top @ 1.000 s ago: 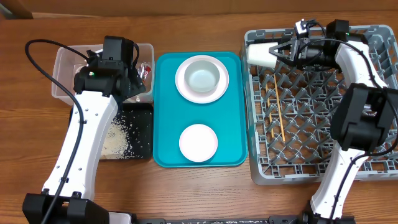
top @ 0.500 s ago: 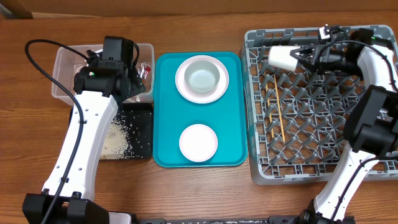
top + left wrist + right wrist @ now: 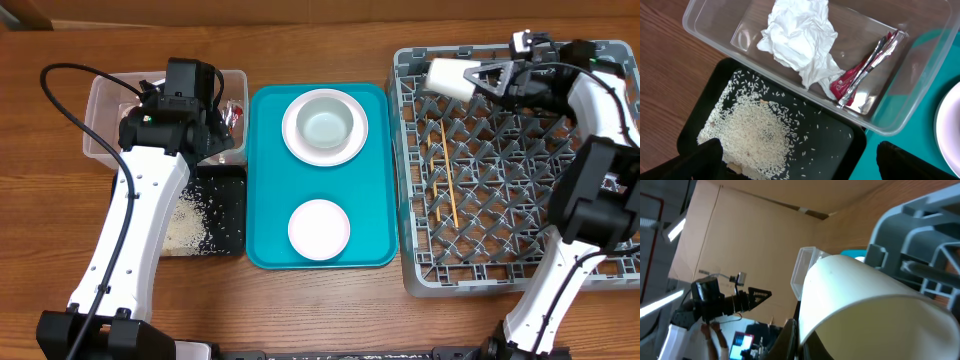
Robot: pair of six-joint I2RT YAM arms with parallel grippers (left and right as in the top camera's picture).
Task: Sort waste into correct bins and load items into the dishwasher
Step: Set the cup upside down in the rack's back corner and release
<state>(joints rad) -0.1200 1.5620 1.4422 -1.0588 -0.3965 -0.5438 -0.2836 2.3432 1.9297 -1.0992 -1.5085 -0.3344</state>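
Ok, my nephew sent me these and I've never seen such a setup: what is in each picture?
Two robot arms stand at a wooden table. The wide picture looks down from above; the other two come from a camera on each arm's wrist. The left gripper hangs open over a clear tub holding a crumpled tissue and a red wrapper, and a black tray with rice. The right gripper is shut on a small white cup, held on its side above the far edge of the grey rack, in which chopsticks lie. Between them, a teal tray carries a plate with a bowl on it and a smaller plate.
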